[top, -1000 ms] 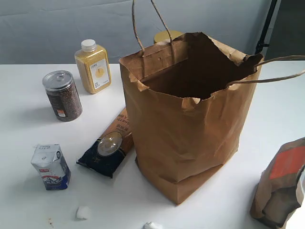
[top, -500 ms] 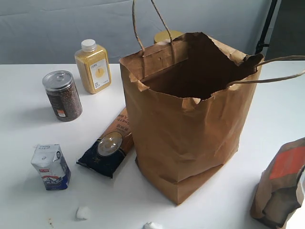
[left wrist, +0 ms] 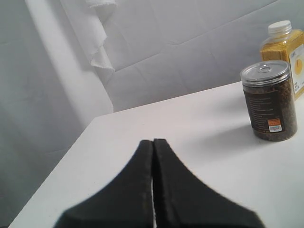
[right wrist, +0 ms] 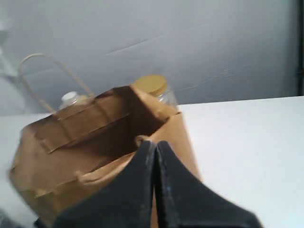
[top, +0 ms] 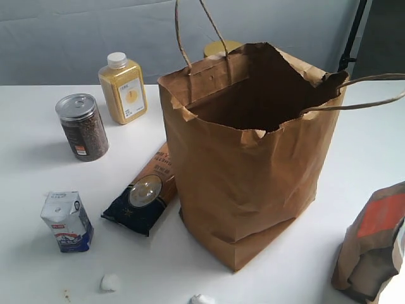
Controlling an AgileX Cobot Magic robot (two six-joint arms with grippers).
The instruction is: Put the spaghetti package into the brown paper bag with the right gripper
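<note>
The spaghetti package [top: 143, 193] lies flat on the white table, its dark end with the round window toward the front, its orange-brown end tucked against the tall brown paper bag [top: 247, 183]. The bag stands open in the middle, its cord handles sticking up. Neither arm shows in the exterior view. My right gripper [right wrist: 155, 142] is shut and empty, looking at the brown paper bag [right wrist: 95, 156] from the side. My left gripper [left wrist: 153, 141] is shut and empty over bare table, apart from the dark jar [left wrist: 270, 100] and the yellow bottle.
A dark grain jar [top: 82, 126] and a yellow bottle [top: 123, 88] stand at the back left. A white-and-blue carton [top: 66, 221] sits front left, with small white scraps [top: 111, 282] near the front edge. A smaller brown bag with an orange label [top: 373, 247] stands front right.
</note>
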